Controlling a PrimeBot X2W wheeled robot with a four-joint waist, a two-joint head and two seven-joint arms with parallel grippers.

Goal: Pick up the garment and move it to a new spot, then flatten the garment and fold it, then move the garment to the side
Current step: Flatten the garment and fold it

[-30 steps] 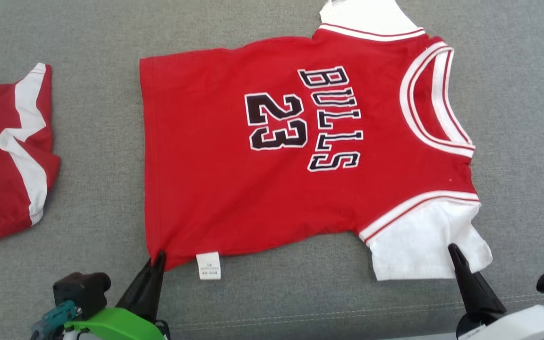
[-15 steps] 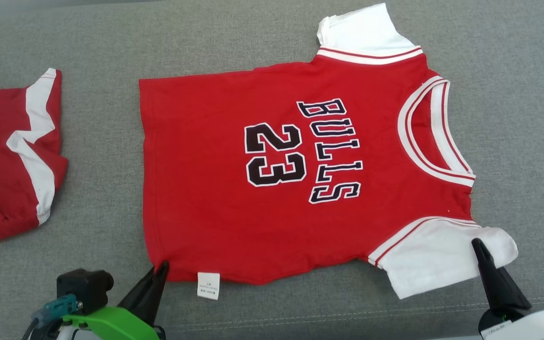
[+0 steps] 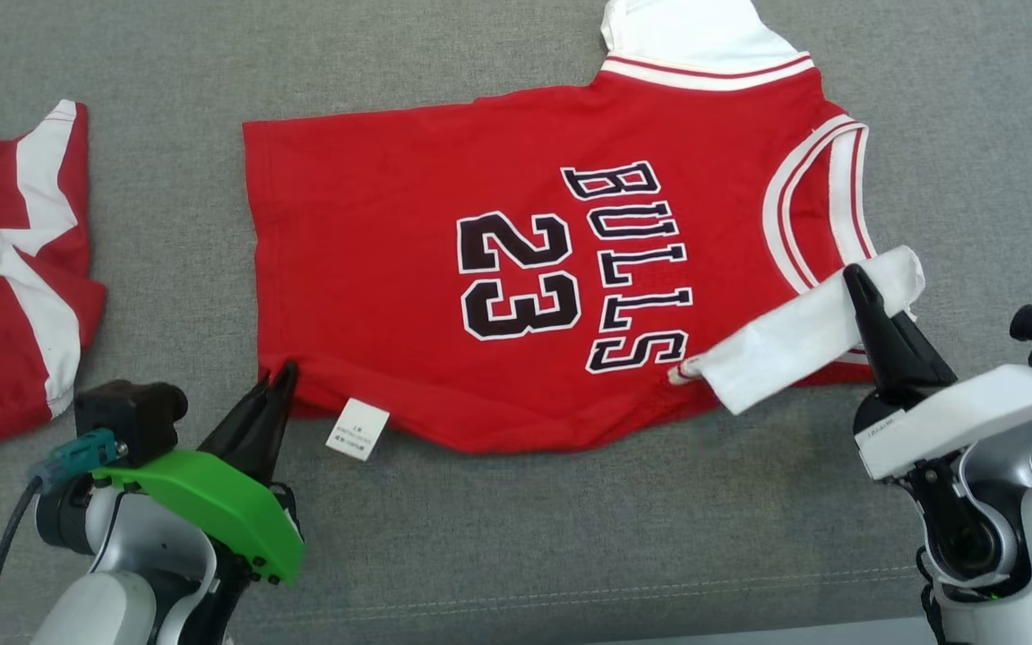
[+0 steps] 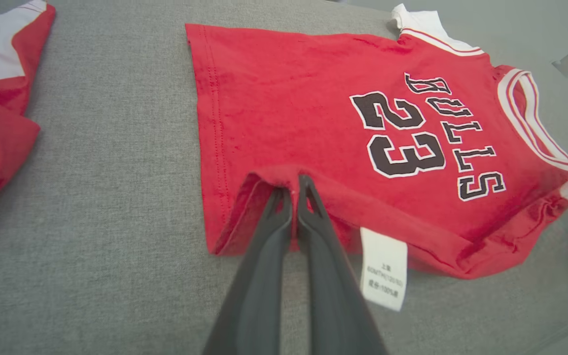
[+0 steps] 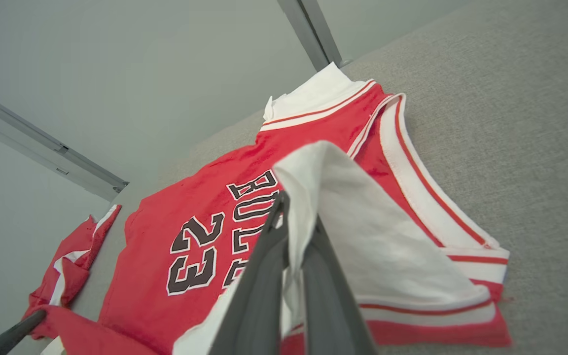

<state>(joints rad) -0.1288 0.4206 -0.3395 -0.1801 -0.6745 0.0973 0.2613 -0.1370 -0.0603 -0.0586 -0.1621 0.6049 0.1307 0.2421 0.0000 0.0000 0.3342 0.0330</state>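
Head view against a second ago: the near edge of the jersey (image 3: pixel 516 260) no longer lies flat. Its near white sleeve (image 3: pixel 794 345), spread on the grey cushion (image 3: pixel 570 537) before, is now raised and drawn over the red body toward the collar (image 3: pixel 816 206). The near hem corner has likewise been pulled in from the edge, so the whole near side is starting to turn over. The label (image 3: pixel 357 429) has tilted with it. The camera itself has shifted a little as well.

The jersey sits mid-cushion, print up, with its long axis running left to right: hem to the robot's left, collar to its right, so the number and lettering read sideways. The far sleeve (image 3: pixel 686 31) lies flat at the top edge. A second red-and-white cloth (image 3: pixel 5 296) lies well apart on the left.

The left gripper (image 3: pixel 281 376) comes up from the lower left under its green cover, fingers slanting up and slightly right. In the left wrist view its jaws are together, pinching a raised fold of the hem corner (image 4: pixel 294 185). The right gripper (image 3: pixel 855 278) reaches in from the lower right, fingers leaning up and left. In the right wrist view its jaws are clamped on the sleeve (image 5: pixel 363 222), which drapes over the fingertips.
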